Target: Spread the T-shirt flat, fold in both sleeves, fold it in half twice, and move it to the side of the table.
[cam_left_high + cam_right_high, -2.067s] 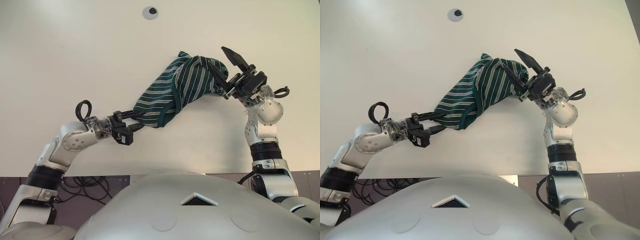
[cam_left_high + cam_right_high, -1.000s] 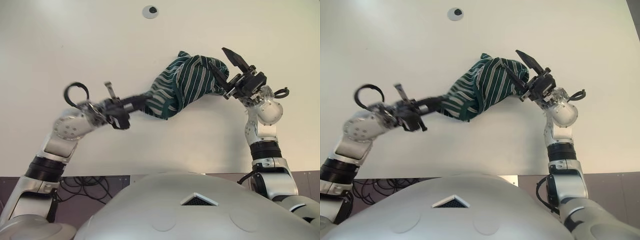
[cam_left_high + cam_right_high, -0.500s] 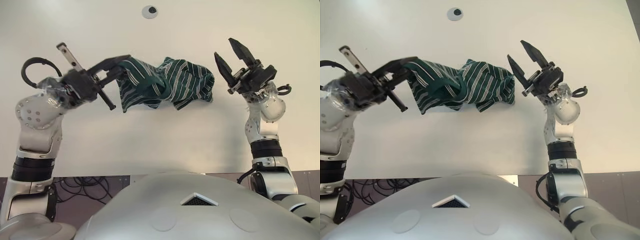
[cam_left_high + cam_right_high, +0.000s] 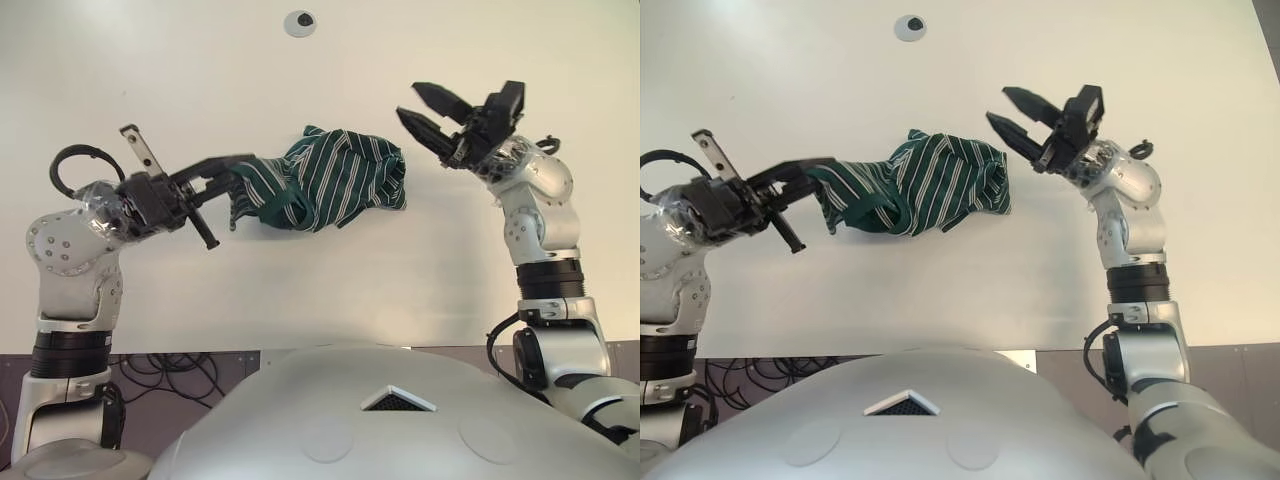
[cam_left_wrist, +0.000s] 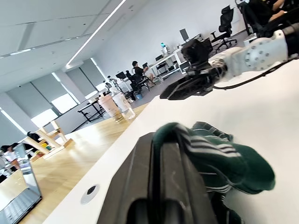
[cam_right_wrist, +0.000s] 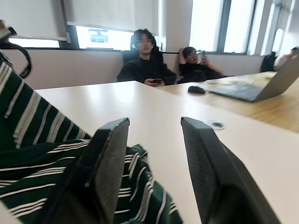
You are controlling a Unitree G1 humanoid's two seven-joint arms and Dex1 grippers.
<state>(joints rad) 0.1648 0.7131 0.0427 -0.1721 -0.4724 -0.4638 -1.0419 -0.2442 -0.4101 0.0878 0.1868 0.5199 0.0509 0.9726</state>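
the white table (image 4: 300,280) bears the shirt (image 4: 325,185), which sits about midway between the two arms. the shirt is dark green with thin white stripes. it is bunched and twisted into a long heap, with folds piled on each other and nothing laid flat. its bulk rests on the table, and its left end is drawn out into a narrow tail.

the left hand (image 4: 236,168) is at that left end of the shirt. its fingers are pressed together on the tail of cloth, and in the left wrist view the striped fabric wraps over the dark finger (image 5: 154,186).

the right hand (image 4: 408,101) is just beside the shirt's far right corner, with its two fingers part open and pointing toward the cloth. in the right wrist view the striped folds lie under and between the parted fingers (image 6: 110,158). whether a tip touches the fabric cannot be told.

a small round grommet (image 4: 300,22) is set in the table well beyond the shirt, on its far side.
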